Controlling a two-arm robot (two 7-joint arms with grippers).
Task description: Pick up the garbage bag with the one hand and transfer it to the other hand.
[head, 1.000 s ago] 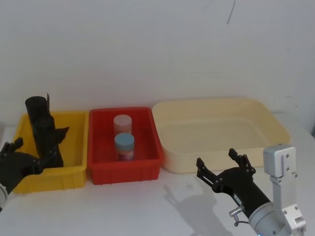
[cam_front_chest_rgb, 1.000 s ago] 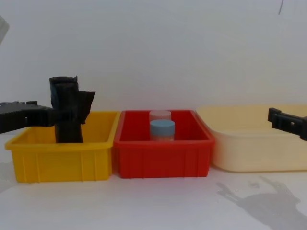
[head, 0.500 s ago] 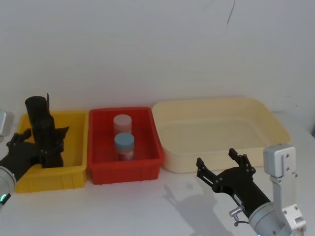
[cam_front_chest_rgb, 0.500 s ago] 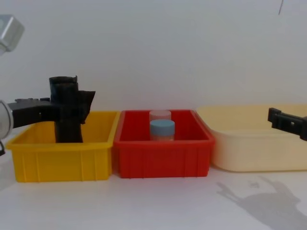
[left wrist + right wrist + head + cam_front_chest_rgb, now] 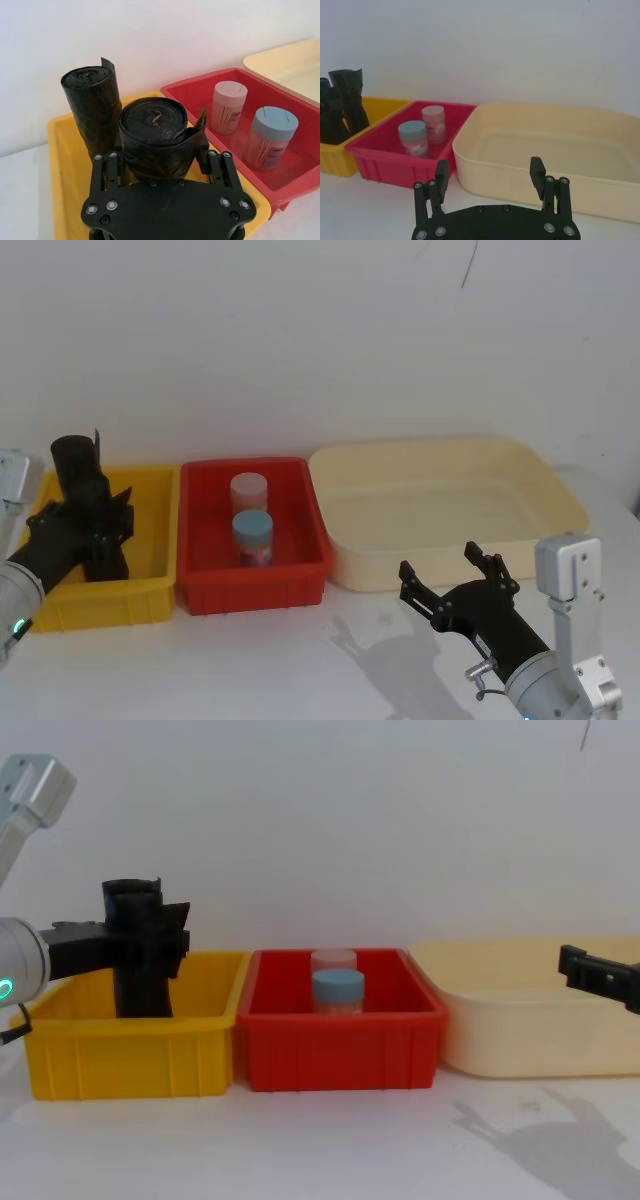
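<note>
The garbage bag [image 5: 152,120], a thick black roll, stands upright in the yellow bin [image 5: 130,1065], at the left end of the row of containers. Its top rises well above the bin's rim, and a loose flap of plastic sticks out from its side. The left gripper [image 5: 160,150] reaches into the bin with its two fingers spread wide. One finger stands on each side of the bag, close against it, and the plastic shows no sign of being squeezed. A green ring light [image 5: 6,988] glows on that arm.

A second black roll [image 5: 92,107] stands just behind the bag in the same bin. It is taller and has a small peak of plastic at its top edge. That makes two rolls in the yellow bin.

The red bin [image 5: 340,1055] sits next to it, touching or nearly so. It holds two upright canisters, a pink-lidded one [image 5: 227,107] farther back and a blue-lidded one [image 5: 270,137] in front of it.

One cream tray [image 5: 440,510], wider than either bin, stands to the right of the red bin.

The right gripper [image 5: 489,170] hangs over the white table [image 5: 330,1140] in front of the cream tray. Its fingers are wide apart and hold nothing.
</note>
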